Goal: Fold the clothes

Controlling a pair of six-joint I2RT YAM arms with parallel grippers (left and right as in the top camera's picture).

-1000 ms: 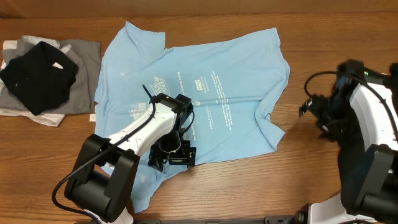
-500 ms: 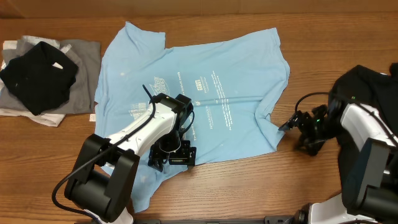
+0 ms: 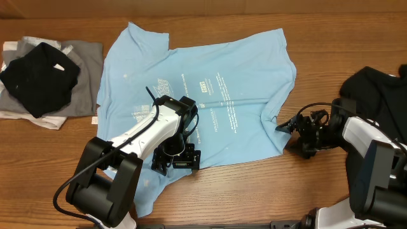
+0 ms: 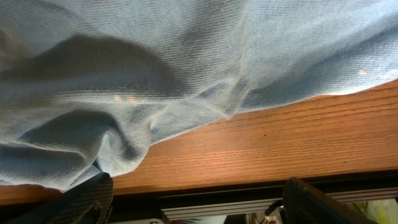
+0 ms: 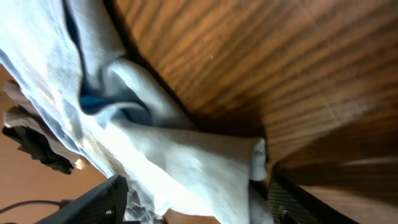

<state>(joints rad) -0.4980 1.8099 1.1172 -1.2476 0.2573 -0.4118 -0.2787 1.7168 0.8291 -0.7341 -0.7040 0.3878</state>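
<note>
A light blue T-shirt (image 3: 210,95) lies spread on the wooden table, print side up, its lower right corner rumpled. My left gripper (image 3: 176,159) sits at the shirt's front hem with its jaws open; the left wrist view shows the hem (image 4: 186,93) above bare wood, nothing between the fingers. My right gripper (image 3: 294,129) is at the shirt's lower right corner. In the right wrist view the blue cloth (image 5: 186,168) lies between its spread fingers, which are open around it.
A pile of black, grey and white clothes (image 3: 44,79) lies at the far left. A black garment (image 3: 375,92) lies at the right edge behind my right arm. The table's front edge runs close to my left gripper.
My right arm has swung down and left, from the right edge to the shirt's lower right corner. The left arm has not moved.
</note>
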